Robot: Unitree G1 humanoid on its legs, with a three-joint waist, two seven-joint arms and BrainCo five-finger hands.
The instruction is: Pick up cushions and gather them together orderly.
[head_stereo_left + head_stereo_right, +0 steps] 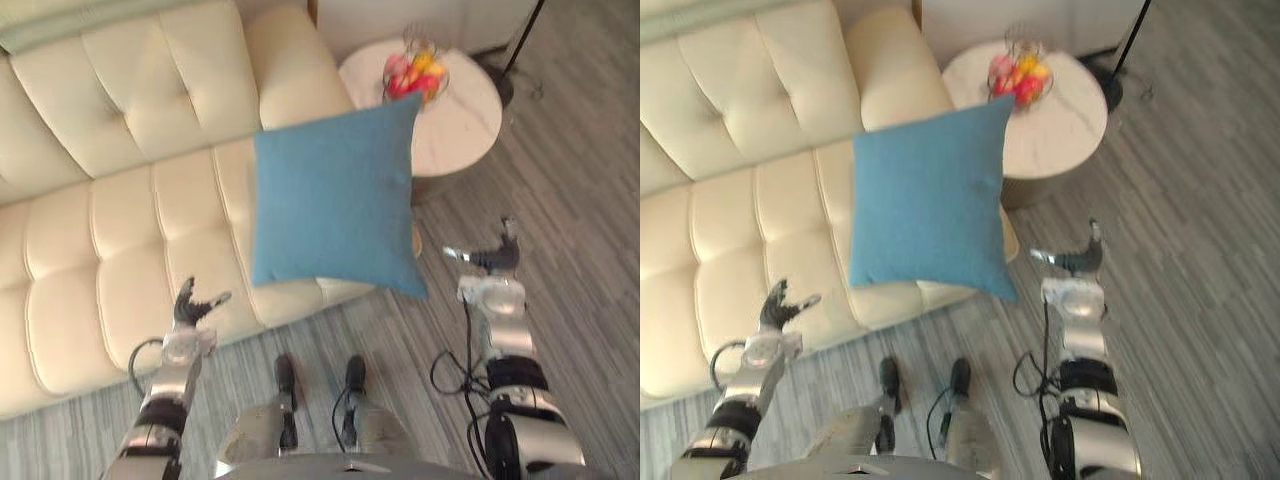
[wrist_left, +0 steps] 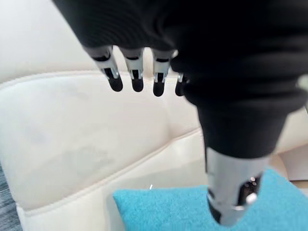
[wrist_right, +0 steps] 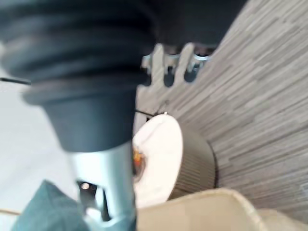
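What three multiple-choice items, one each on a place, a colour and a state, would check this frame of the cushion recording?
1. Where does the blue cushion show?
A. Over the seat end of the cream sofa, next to the round table
B. Flat on the floor behind the lamp pole
C. Inside the fruit basket

2. What colour is the cushion?
A. Red
B. Blue
C. Yellow

3. How are the left hand and the right hand?
A. Both curled round the cushion
B. One pinches a cushion corner
C. Both open, holding nothing

Answers:
1 A: the cushion covers the sofa's seat end beside the table.
2 B: its whole face is plain blue.
3 C: the fingers of both are spread, apart from the cushion.
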